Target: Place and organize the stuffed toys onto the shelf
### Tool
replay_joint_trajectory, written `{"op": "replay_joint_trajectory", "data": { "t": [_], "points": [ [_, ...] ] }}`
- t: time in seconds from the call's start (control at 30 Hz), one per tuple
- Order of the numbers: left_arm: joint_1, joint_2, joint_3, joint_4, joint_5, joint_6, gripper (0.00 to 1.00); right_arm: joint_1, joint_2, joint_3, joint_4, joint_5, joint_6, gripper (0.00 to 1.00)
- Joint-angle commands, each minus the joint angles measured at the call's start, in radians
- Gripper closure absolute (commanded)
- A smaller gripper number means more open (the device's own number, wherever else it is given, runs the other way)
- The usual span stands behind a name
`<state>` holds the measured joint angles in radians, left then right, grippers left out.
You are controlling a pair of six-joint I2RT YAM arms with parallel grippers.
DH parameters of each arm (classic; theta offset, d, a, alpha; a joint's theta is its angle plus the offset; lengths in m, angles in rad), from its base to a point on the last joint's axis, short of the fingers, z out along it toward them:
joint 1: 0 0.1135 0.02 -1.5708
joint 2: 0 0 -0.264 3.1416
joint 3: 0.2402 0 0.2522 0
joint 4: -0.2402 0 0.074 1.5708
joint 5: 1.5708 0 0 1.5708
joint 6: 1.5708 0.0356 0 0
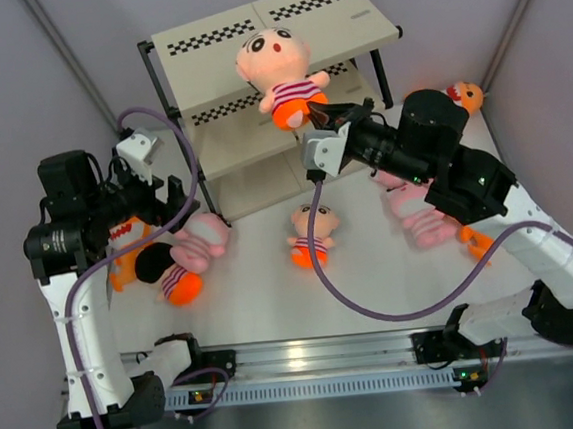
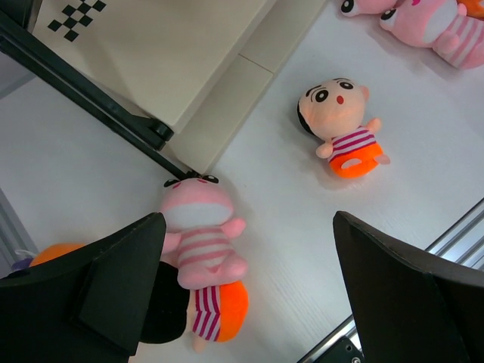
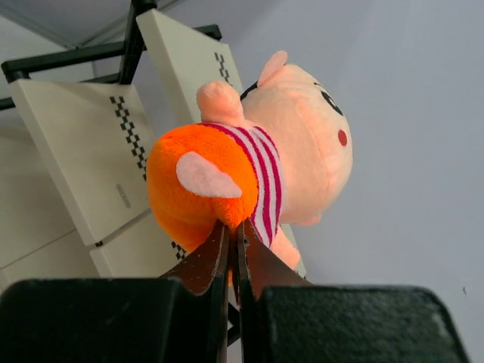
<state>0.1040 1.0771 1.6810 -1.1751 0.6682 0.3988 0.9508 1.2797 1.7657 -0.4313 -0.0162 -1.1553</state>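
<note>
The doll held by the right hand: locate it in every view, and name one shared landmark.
Top external: upper centre, the doll seen against the shelf, pinched by the right hand.
Left wrist: not in it.
Right wrist: centre, the doll above the shut right hand.
Shared landmark: the shelf with its checkered boards.

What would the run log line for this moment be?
right hand: shut on doll, near shelf | left hand: open, over pink toy

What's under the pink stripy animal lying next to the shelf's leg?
A doll lies partly under the pink striped animal. Its striped shirt, orange bottom and black hair poke out. Its face is covered, so I cannot see it.
</note>
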Motion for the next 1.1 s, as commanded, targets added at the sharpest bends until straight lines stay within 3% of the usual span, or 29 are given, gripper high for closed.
{"op": "replay_joint_trajectory", "data": {
  "t": [0.0,0.17,0.53,0.87,1.07],
  "points": [
    [0.0,-0.011,-0.017,-0.001,-0.001,0.005,0.02,-0.063,0.004,0.038,-0.098,-0.064,-0.02,1.0],
    [0.0,-0.011,-0.04,-0.001,-0.007,0.012,0.02,-0.124,-0.029,0.038,-0.104,-0.08,-0.021,1.0],
    [0.0,-0.011,-0.066,-0.003,-0.027,0.017,0.02,-0.414,0.199,0.273,-0.092,-0.154,-0.127,1.0],
    [-0.001,-0.005,-0.101,-0.001,-0.025,0.035,0.02,-0.521,0.394,0.367,0.15,-0.177,-0.181,1.0],
    [-0.001,0.006,-0.115,-0.001,-0.045,0.041,0.02,-0.555,0.434,0.384,0.137,-0.245,-0.135,1.0]
  ]
}}
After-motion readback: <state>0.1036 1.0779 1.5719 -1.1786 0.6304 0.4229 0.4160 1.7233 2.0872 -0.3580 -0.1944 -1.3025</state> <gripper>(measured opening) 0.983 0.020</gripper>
